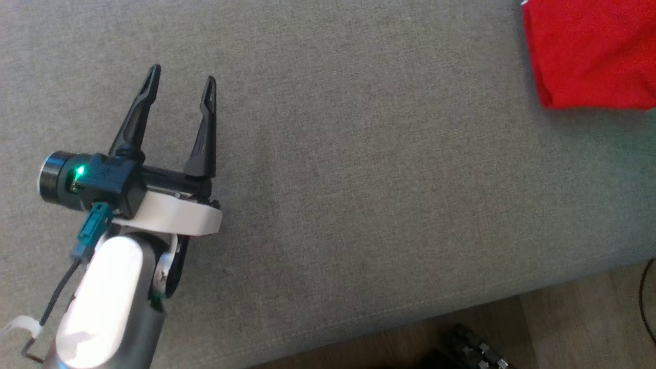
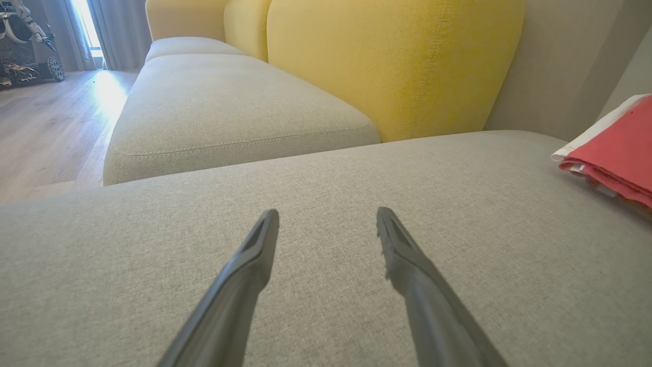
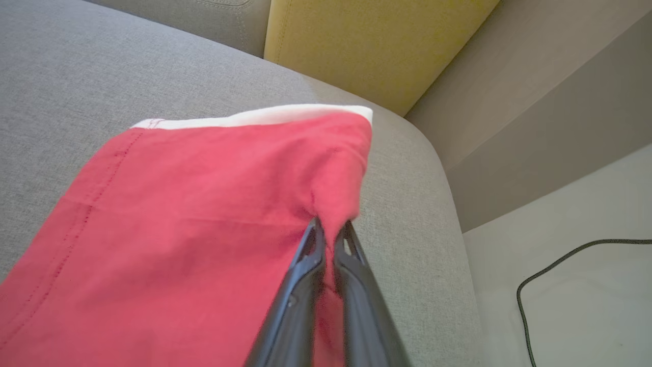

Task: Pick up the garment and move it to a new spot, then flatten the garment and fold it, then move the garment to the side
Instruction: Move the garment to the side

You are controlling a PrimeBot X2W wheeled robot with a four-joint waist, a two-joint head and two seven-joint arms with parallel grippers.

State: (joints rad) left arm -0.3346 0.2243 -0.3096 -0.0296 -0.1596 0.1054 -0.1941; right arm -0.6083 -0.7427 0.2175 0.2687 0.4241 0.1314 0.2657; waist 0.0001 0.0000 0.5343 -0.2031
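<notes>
left gripper [image 1: 182,73]: nearest the lens, low left; fingers spread wide, nothing between them, over bare grey fabric.
sofa seat [image 1: 359,179]: grey weave across the middle; yellow back cushion [image 2: 397,66] stands behind it.
garment [image 1: 589,51]: red with a white edge, folded in layers, on the seat's right end, well apart from left gripper.
right gripper [image 3: 331,224]: fingers pinched on the garment's right edge, cloth puckered at the tips.
black cable [image 3: 560,265]: on pale floor, right of sofa.

Blk L claw [image 1: 182,73], wht forearm [image 1: 102,297], grn LED [image 1: 79,172], teal plug [image 1: 93,228]
</notes>
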